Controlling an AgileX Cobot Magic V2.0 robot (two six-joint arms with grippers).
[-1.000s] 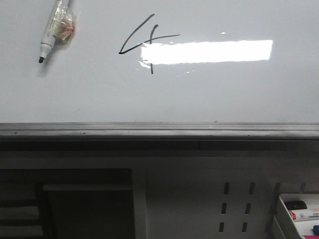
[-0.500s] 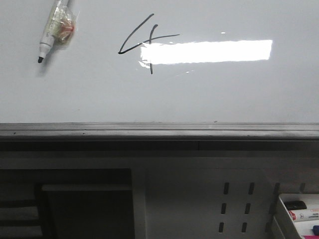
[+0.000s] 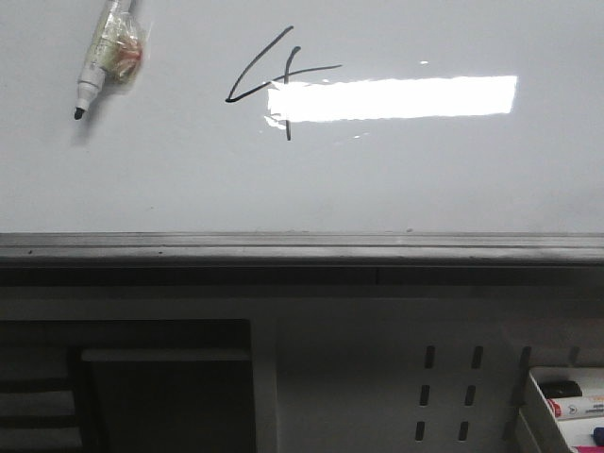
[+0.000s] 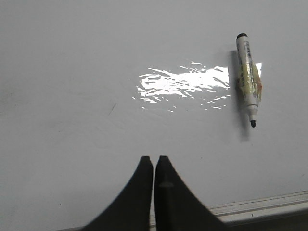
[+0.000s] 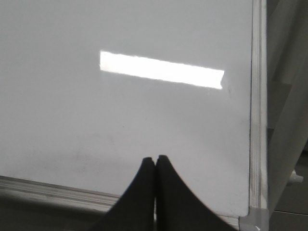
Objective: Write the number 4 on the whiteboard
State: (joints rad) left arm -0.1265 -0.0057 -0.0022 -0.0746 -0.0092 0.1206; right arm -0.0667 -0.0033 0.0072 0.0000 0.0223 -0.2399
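Whiteboard (image 3: 170, 179) lies flat with the number 4 (image 3: 274, 80) drawn on it, one stroke running into the bright reflection. Marker (image 3: 102, 57) rests uncapped on the board well to the left of the figure, long axis slanted, tip toward the rail (image 3: 302, 247). Left gripper (image 4: 154, 161) hovers clenched and empty, marker ahead and to its side; right gripper (image 5: 155, 161) is likewise closed on nothing. Writing appears done, and the left arm sits nearer the marker.

uncapped marker (image 3: 102, 57) lying flat; perforated panel (image 3: 396, 382); tray of markers (image 3: 569, 408).
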